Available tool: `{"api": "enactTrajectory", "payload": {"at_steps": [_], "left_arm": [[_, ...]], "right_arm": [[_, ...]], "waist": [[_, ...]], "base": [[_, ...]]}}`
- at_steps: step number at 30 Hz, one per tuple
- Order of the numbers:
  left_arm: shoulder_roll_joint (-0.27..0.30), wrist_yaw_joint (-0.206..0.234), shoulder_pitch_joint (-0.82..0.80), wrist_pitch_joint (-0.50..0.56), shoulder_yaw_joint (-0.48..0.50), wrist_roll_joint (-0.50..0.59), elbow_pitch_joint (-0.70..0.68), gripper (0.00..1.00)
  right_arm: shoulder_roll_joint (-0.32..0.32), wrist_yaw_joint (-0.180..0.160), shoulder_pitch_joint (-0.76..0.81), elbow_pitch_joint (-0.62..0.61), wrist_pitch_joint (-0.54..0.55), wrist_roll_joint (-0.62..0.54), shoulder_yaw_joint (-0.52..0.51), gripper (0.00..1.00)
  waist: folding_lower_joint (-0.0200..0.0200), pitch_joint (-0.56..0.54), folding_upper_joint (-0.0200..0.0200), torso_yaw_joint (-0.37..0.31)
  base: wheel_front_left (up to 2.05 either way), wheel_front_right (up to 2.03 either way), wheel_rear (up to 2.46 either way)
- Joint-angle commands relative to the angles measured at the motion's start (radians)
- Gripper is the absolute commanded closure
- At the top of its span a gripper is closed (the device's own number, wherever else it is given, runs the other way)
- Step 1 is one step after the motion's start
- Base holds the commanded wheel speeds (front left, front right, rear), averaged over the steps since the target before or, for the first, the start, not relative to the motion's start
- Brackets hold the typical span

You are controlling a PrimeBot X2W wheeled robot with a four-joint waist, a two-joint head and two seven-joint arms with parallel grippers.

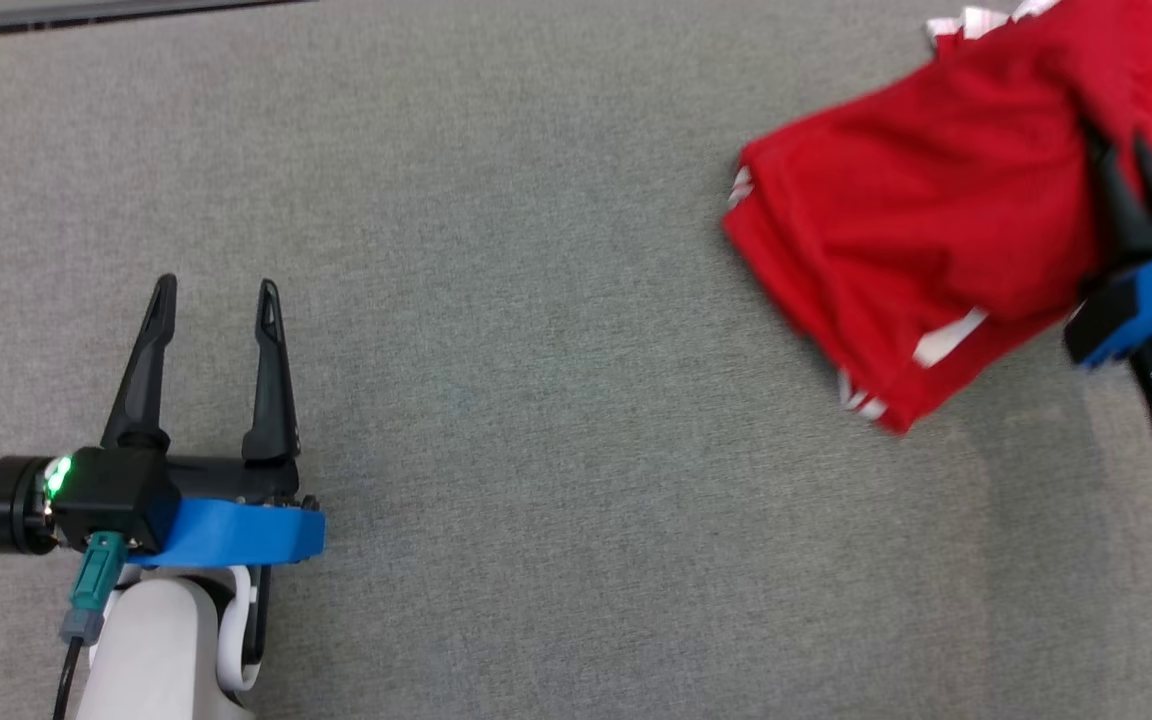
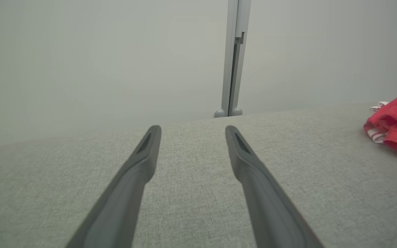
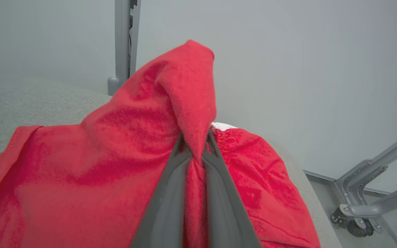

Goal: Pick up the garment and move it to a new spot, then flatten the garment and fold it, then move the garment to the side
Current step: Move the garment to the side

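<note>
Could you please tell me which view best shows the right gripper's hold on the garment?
The right wrist view: the right gripper pinches a raised fold of the red garment. The head view shows that hold blurred at its right edge; the left wrist view catches a garment corner.

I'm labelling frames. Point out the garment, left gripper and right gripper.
garment (image 1: 896,230): head view, middle of the red cloth.
left gripper (image 1: 218,285): head view, between its open fingertips.
right gripper (image 3: 196,141): right wrist view, between its fingertips.
</note>
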Motion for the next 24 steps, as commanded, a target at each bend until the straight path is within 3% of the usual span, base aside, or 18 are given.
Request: {"api": "enactTrajectory", "payload": {"at_steps": [1, 6, 14, 21, 24], "left_arm": [[0.004, -0.002, -0.026, -0.002, -0.001, 0.007, -0.009, 0.00], [0.011, -0.003, -0.054, -0.002, -0.006, 0.012, -0.033, 0.00], [0.035, 0.001, -0.085, -0.002, -0.007, 0.025, -0.080, 0.00], [0.051, 0.006, -0.094, -0.002, -0.009, 0.025, -0.100, 0.00], [0.056, 0.006, -0.095, -0.002, -0.012, 0.024, -0.103, 0.00]], "right_arm": [[-0.015, 0.000, -0.049, 0.017, 0.012, 0.017, -0.006, 1.00], [-0.088, 0.000, -0.157, 0.085, 0.039, 0.026, -0.016, 1.00], [-0.258, 0.000, -0.313, 0.239, 0.071, 0.048, -0.007, 1.00], [-0.326, 0.000, -0.369, 0.338, 0.114, 0.043, 0.026, 1.00], [-0.318, 0.000, -0.393, 0.376, 0.112, 0.035, 0.022, 1.00]], "waist": [[-0.0001, 0.036, 0.0000, 0.015], [-0.0001, 0.090, 0.0000, 0.028], [-0.0001, 0.172, 0.0000, 0.029], [-0.0001, 0.196, 0.0000, 0.014], [-0.0001, 0.201, 0.0000, 0.012]], "base": [[0.00, 0.00, 0.00], [0.00, 0.00, 0.00], [0.00, 0.00, 0.00], [0.00, 0.00, 0.00], [0.00, 0.00, 0.00]]}}
